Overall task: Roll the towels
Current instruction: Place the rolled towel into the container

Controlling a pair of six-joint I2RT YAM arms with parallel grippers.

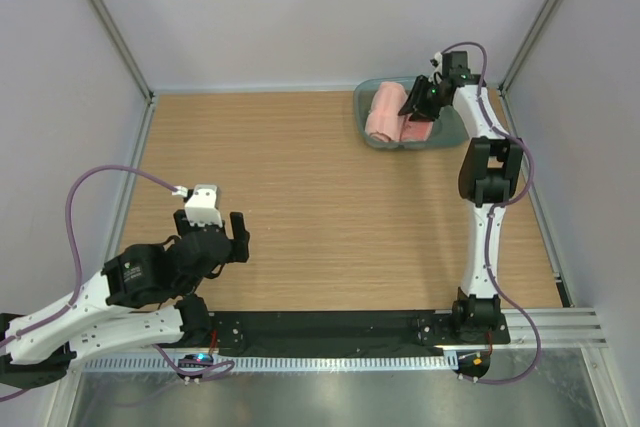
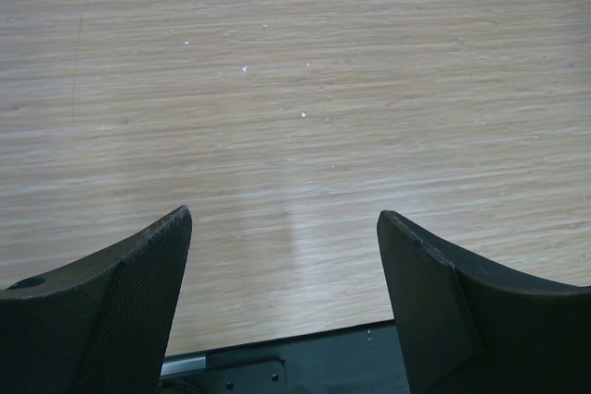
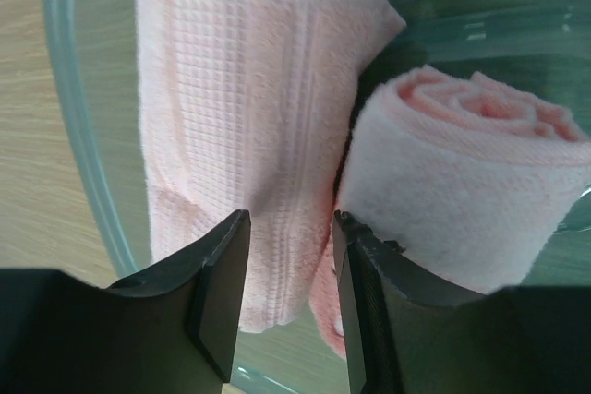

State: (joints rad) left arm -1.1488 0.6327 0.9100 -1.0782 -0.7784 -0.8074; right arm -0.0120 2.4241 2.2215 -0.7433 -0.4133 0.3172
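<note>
Two salmon-pink towels lie side by side in the blue-green tub [image 1: 360, 107] at the far right of the table. The left towel [image 1: 383, 112] [image 3: 231, 89] shows a waffle-weave band. The right towel [image 1: 418, 133] [image 3: 462, 191] is rolled, its spiral end facing the right wrist camera. My right gripper [image 1: 418, 105] [image 3: 286, 219] is down in the tub, its jaws opening over the inner edge of the left towel, with one fingertip in the crease between the two. My left gripper [image 1: 213, 237] [image 2: 284, 214] hangs open over bare wood at the near left, holding nothing.
The tub's translucent rim [image 3: 66, 136] curves along the left of the right wrist view, with wooden tabletop [image 1: 320, 187] beyond it. White walls and metal posts close in the table. A black rail [image 1: 330, 327] runs along the near edge.
</note>
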